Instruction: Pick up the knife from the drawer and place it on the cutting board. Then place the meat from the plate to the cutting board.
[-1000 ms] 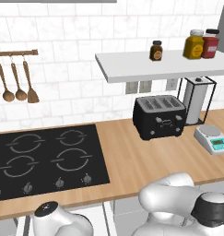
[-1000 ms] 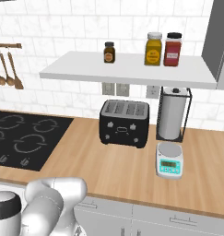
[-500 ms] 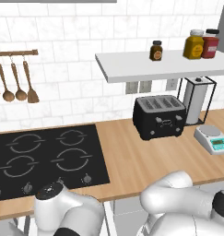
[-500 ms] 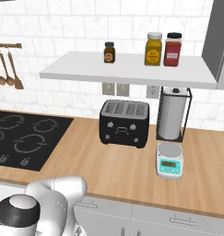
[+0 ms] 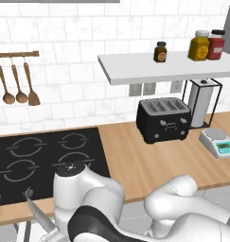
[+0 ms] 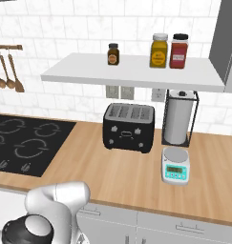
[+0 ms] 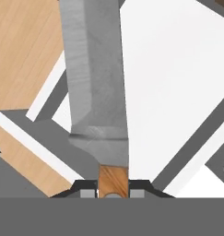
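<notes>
Hand view has the gripper (image 7: 113, 191) clamped on the brown handle of the knife (image 7: 97, 87) at the bottom centre, its steel blade running up the middle of the frame over the drawer (image 7: 178, 92) with its pale white interior.

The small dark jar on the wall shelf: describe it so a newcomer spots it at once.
Find the white shelf above the black toaster. Three jars stand there; the small dark jar stands alone toward the left, shorter and darker than the yellow jar and red jar.
</notes>
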Robot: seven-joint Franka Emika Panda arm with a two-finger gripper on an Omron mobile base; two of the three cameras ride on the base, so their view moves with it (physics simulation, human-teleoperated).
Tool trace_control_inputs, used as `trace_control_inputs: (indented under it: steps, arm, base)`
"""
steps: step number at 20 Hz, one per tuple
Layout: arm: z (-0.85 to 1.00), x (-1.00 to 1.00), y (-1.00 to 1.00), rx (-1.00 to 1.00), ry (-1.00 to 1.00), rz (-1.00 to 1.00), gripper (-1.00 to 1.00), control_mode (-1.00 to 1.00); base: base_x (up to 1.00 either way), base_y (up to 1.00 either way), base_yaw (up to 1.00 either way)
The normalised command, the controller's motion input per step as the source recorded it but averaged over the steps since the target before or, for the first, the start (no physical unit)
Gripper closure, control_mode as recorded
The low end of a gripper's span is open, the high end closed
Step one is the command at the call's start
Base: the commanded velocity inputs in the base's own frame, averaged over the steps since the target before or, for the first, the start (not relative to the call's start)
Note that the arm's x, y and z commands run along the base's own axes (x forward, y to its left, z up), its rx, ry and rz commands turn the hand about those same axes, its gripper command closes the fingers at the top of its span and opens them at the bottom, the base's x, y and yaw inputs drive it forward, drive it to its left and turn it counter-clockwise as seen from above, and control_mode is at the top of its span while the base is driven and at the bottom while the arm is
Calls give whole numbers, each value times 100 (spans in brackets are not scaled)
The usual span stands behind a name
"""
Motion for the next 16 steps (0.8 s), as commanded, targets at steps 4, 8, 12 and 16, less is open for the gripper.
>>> trace_control_inputs:
  steps: [4,8,12,16]
  arm:
    - [2,26,0,0,0,-2,100,-100]
    - [0,4,2,0,0,0,100,-100]
    - [0,7,-2,0,0,-3,100,-100]
    - [4,48,-32,7,0,-12,100,-100]
  base:
    - [0,0,0]
    - [0,0,0]
    - [0,0,0]
    - [0,0,0]
